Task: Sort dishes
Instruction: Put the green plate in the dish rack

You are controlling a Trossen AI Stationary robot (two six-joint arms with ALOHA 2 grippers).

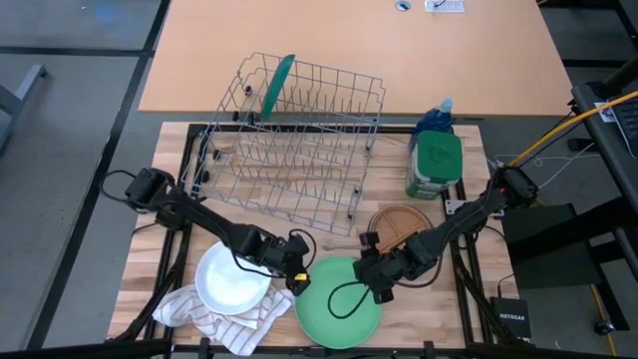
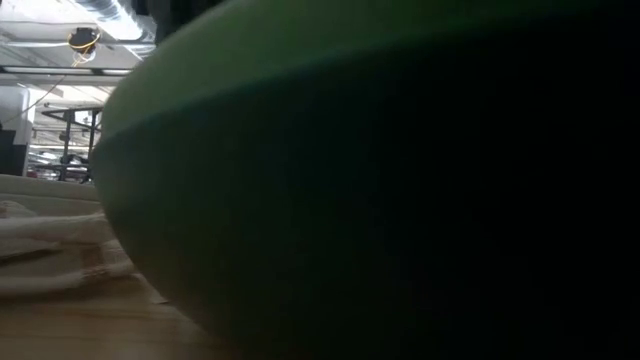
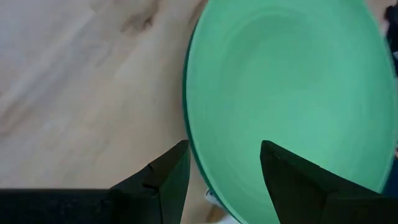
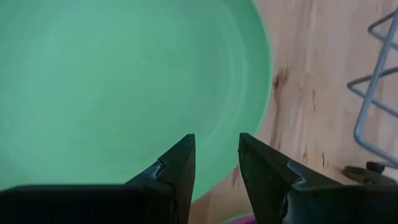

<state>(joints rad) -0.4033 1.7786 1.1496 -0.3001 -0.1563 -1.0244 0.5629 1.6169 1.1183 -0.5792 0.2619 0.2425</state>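
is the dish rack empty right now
No, a dark green plate stands upright in the back of the wire dish rack, as the high view shows.

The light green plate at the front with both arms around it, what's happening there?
Both arms are working the light green plate at the table's front edge. The left gripper hovers at its left rim, fingers open astride the edge. The right gripper hangs over its right side, fingers parted. One dark green plate stands in the wire rack; the white plate and brown plate wait.
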